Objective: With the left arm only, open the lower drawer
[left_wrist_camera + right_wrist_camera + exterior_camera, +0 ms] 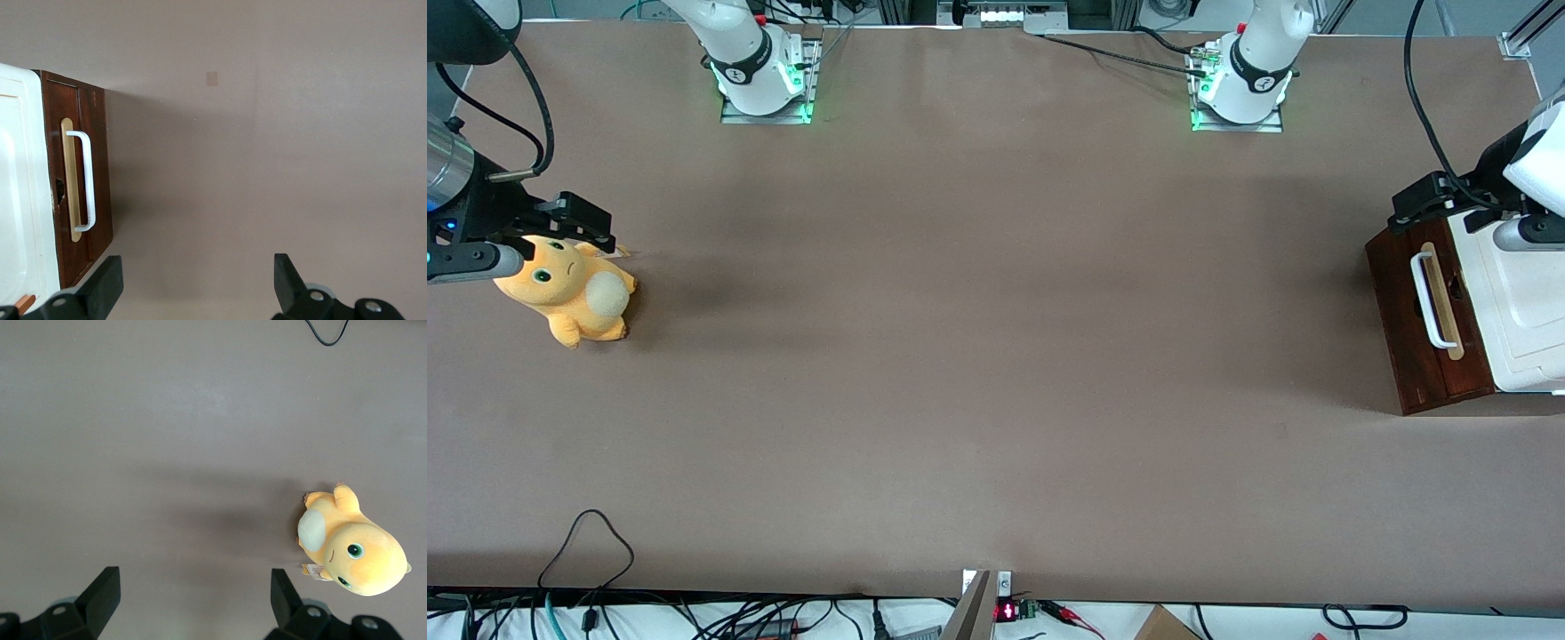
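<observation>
The left arm's gripper [193, 287] hangs wide open and empty above the table beside the lower drawer [1423, 320], clear of its white handle [87, 180].

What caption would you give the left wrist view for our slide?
Open gripper above the bare table, apart from the shut lower drawer and its white handle.

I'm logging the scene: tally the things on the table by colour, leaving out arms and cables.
Yellow-orange: 1, the plush toy.
Dark red-brown: 1, the lower drawer, shut.
White: 2, the drawer's loop handle and the cabinet top.
Total: 4.
The open left hand hovers above the table beside the drawer.
</observation>
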Controlling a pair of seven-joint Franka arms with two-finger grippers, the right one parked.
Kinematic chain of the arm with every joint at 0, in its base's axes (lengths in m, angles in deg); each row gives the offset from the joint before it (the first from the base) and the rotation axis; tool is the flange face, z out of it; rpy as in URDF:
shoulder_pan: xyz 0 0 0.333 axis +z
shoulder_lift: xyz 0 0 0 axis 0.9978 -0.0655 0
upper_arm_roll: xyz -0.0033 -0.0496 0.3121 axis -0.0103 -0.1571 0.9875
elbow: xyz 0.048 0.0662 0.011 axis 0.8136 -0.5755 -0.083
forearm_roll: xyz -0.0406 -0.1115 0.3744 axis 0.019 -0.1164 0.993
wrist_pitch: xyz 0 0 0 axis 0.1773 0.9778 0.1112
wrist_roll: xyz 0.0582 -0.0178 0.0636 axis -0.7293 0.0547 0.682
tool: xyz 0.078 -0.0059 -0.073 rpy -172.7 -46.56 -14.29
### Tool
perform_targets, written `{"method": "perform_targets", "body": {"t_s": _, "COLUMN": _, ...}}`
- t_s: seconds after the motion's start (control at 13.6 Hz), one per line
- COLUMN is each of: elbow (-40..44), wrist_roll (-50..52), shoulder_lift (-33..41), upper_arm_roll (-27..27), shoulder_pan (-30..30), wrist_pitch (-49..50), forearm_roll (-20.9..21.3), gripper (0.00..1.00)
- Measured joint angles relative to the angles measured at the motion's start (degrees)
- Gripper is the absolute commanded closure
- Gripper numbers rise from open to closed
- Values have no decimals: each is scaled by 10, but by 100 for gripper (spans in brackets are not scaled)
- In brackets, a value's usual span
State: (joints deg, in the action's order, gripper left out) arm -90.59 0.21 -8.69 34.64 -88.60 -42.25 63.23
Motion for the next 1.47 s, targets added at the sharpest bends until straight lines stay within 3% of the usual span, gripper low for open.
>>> {"method": "perform_targets", "body": {"t_s": 1.25, "elbow": 5, "wrist_roll": 10, "shoulder_lift": -32, "upper_arm_roll": 10, "shoulder_pan": 11, "wrist_pitch": 32, "forearm_roll": 9, "gripper": 0}}
{"method": "perform_targets", "body": {"t_s": 1.47, "elbow": 11, "wrist_roll": 9, "shoulder_lift": -32, "upper_arm_roll": 12, "shoulder_pan": 29, "wrist_pitch": 38, "forearm_roll": 27, "gripper": 0}}
